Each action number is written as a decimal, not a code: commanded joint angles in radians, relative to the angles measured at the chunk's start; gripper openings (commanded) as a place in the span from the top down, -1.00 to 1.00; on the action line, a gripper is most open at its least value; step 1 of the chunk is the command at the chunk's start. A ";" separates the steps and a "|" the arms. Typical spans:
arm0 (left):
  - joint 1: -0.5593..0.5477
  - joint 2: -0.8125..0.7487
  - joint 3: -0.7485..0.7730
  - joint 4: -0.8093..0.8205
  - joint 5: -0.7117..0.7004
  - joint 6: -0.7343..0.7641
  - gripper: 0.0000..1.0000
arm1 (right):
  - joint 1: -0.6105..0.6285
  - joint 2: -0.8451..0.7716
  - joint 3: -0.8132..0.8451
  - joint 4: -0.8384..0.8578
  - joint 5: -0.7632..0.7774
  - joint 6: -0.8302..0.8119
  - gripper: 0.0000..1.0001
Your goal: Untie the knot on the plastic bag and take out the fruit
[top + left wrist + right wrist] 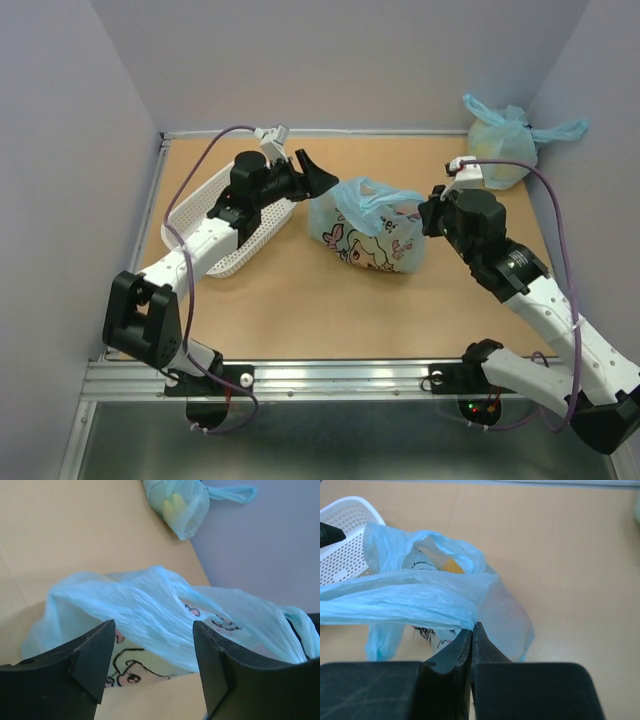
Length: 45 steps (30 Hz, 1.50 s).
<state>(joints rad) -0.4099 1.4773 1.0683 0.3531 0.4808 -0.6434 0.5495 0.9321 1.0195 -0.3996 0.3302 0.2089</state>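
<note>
The plastic bag (365, 238), light blue with a cartoon girl print, stands mid-table. My right gripper (428, 212) is at its right end, and in the right wrist view it (472, 630) is shut on a light blue handle strip (410, 600) stretched to the left. My left gripper (322, 178) hovers at the bag's upper left. It (152, 652) is open, with the bag's crumpled top (145, 605) just beyond the fingers and nothing between them. Through the bag's mouth a yellow-orange fruit (452, 566) shows. The knot cannot be made out in any view.
A white perforated basket (200, 200) lies at the left under my left arm, also seen as the basket (345, 535) in the right wrist view. A plain light blue tied bag (500, 140) sits in the far right corner. Grey walls enclose the table.
</note>
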 commanded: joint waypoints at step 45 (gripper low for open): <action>-0.350 0.112 0.119 -0.344 -0.909 0.106 0.50 | -0.005 -0.200 -0.206 0.124 0.149 0.006 0.99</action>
<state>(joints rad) -0.8215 1.6566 1.2194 0.0219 -0.3355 -0.5823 0.5499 0.7708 0.8482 -0.3264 0.2913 0.2314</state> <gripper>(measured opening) 0.360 0.013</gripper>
